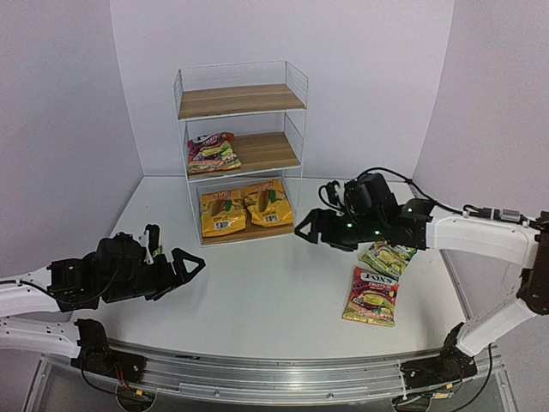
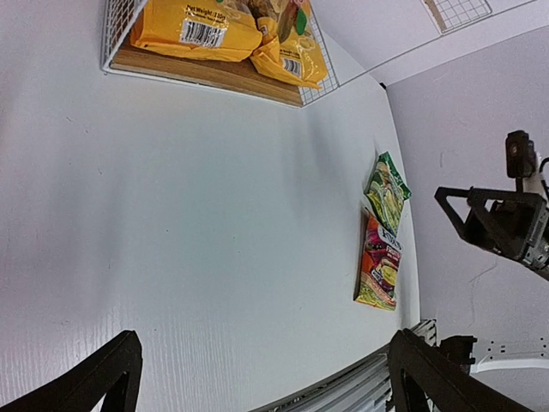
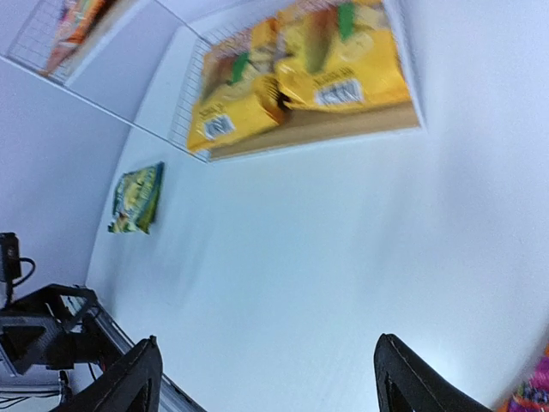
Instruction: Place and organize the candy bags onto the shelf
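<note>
The white wire shelf (image 1: 294,86) stands at the back. Two yellow-orange bags (image 1: 223,212) (image 1: 266,202) lie on its bottom board, and show in the left wrist view (image 2: 193,30) and the right wrist view (image 3: 339,64). A red-magenta bag (image 1: 213,153) lies on the middle board; the top board is bare. A green bag (image 1: 388,257) and a red FOX'S bag (image 1: 371,294) lie on the table at right, also in the left wrist view (image 2: 388,189) (image 2: 380,270). Another green bag (image 3: 137,199) lies near my left arm. My left gripper (image 1: 176,249) (image 2: 266,378) and right gripper (image 1: 310,230) (image 3: 270,378) are open and empty above the table.
The white table (image 1: 274,292) is walled by grey panels at the back and sides. A metal rail (image 1: 283,378) runs along the near edge. My right arm (image 1: 480,232) reaches over the two bags at right.
</note>
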Action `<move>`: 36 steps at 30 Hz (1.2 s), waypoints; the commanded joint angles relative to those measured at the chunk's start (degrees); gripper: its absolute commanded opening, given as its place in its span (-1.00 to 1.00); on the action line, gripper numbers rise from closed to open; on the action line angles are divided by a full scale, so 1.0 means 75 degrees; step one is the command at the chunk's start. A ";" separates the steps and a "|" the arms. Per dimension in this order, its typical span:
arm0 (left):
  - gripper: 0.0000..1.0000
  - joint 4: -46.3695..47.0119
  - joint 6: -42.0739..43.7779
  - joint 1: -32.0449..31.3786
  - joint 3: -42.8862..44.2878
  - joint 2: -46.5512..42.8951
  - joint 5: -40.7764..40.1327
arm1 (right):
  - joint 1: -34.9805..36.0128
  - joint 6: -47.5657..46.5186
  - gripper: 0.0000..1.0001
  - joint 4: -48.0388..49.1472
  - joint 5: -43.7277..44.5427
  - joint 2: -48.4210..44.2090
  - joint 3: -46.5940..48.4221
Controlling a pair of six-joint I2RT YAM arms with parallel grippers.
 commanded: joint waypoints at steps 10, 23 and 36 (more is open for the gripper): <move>0.99 0.1619 0.0398 -0.0035 0.0179 0.1530 0.0906 | -0.2373 0.0958 0.62 -0.2633 -0.0002 -0.2756 -0.3217; 0.99 0.2583 0.0632 -0.0033 0.0436 0.2760 0.1600 | -0.3944 0.0418 0.58 -0.2363 -0.0610 -0.2807 -0.4496; 0.99 0.3301 0.0698 -0.0035 0.0500 0.3368 0.2129 | -0.4010 0.0720 -0.16 0.0108 -0.1557 -0.1807 -0.5297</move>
